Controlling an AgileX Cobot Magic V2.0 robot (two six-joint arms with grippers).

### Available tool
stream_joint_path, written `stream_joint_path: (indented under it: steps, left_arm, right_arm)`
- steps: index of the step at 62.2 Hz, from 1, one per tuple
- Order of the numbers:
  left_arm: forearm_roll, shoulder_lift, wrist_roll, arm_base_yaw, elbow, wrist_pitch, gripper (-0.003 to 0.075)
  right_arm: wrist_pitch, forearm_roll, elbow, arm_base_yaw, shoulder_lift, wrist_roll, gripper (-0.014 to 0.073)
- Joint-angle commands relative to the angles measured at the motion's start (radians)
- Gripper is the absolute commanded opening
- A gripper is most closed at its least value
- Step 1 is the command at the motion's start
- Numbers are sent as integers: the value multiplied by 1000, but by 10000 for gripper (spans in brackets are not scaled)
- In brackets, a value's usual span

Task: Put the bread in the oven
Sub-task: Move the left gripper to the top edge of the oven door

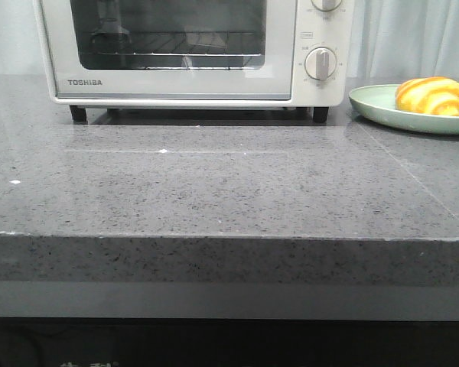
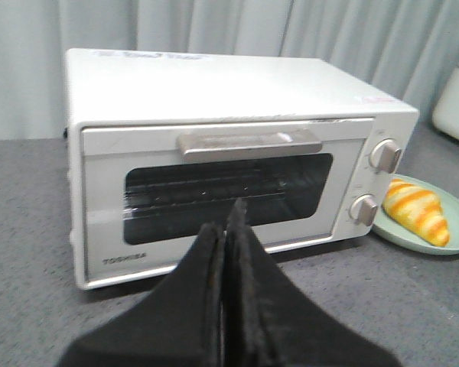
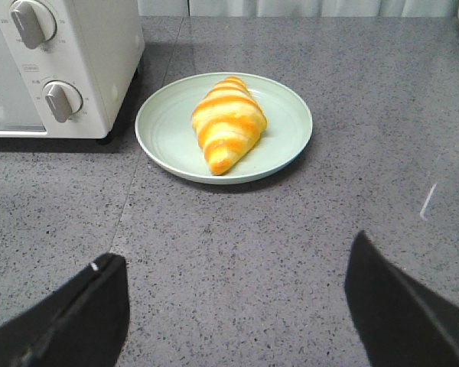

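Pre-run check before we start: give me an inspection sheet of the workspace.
Surface: grey speckled stone countertop, bare in front.
Job's things: cream-white Toshiba toaster oven, glass door shut; striped orange-yellow croissant roll lying on pale green round plate to the oven's right.
Clutter: white object at the edge of the wrist views, unidentifiable.
Hands: left hand shut, empty, facing the oven door; right hand open, facing the roll.
Cables: nothing seen.
Surroundings: pale curtain behind.

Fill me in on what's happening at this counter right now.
Nothing is being handled yet. The glossy orange-and-yellow striped croissant roll lies on a pale green round plate beside the cream-white Toshiba toaster oven, whose glass door is closed. The left gripper is shut and empty, facing the oven door. The right gripper is open, with the roll on the pale green plate ahead of it.
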Motion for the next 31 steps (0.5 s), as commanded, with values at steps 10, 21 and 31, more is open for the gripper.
stream_joint_path:
  steps: [10, 21, 31]
  left_arm:
    - [-8, 211, 1, -72, -142, -245, -18]
    - [-8, 387, 1, -78, -243, -350, -18]
    - [-6, 537, 1, -78, -344, -413, -18]
  right_arm:
    - [-65, -7, -31, -3, 12, -9, 594]
    - [-65, -7, -31, -3, 12, -9, 594]
    - [-65, -7, -31, -3, 12, -9, 594]
